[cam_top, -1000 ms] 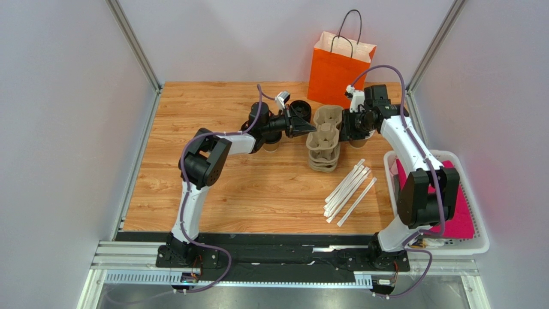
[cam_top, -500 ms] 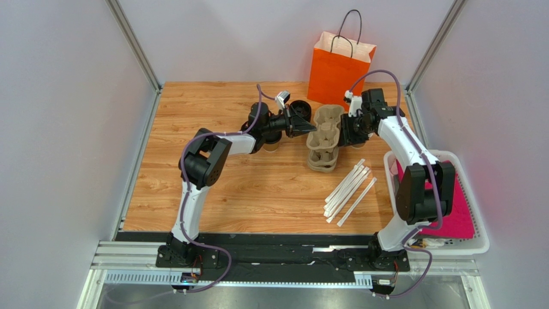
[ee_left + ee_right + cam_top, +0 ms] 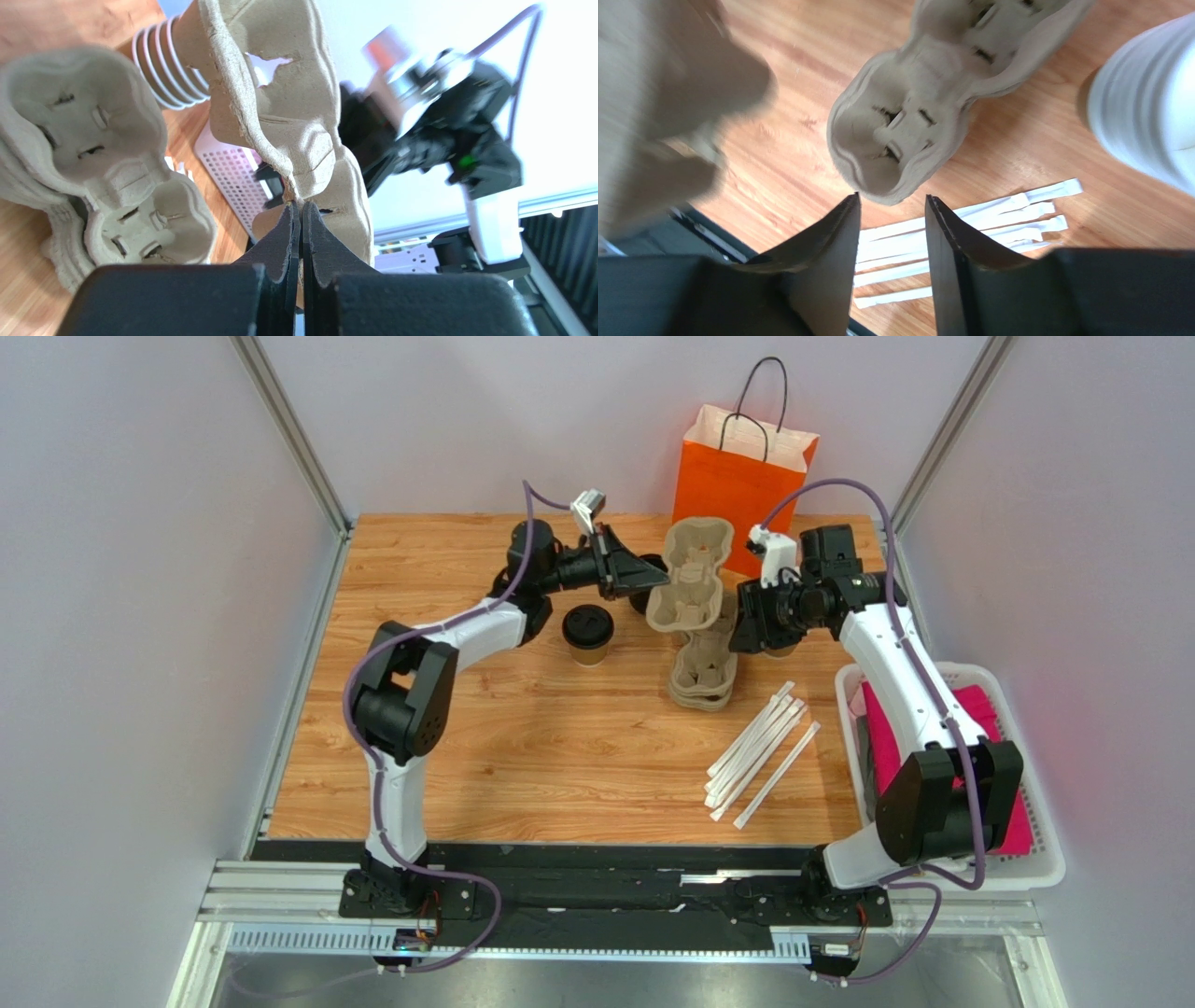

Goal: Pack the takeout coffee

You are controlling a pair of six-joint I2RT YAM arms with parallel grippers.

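Note:
The takeout coffee (image 3: 588, 633), a tan cup with a black lid, stands on the table left of the stack of cardboard cup carriers (image 3: 703, 669). My left gripper (image 3: 648, 569) is shut on the edge of one carrier (image 3: 690, 571) and holds it tilted above the stack. In the left wrist view the jaws (image 3: 300, 206) pinch the carrier's rim (image 3: 281, 119). My right gripper (image 3: 739, 616) is open and empty just right of the stack; in its wrist view (image 3: 892, 210) it hovers over the stack (image 3: 927, 119). The orange paper bag (image 3: 737, 476) stands at the back.
Several wrapped white straws (image 3: 762, 749) lie right of centre, also in the right wrist view (image 3: 990, 217). A white basket (image 3: 1031, 861) with pink contents sits at the right edge. A stack of white-sided cups (image 3: 1144, 112) stands beside the right gripper.
My left gripper has lifted the top carrier off the stack, up and toward the back. The lidded coffee cup has come into view. My right gripper has drawn slightly away from the stack.

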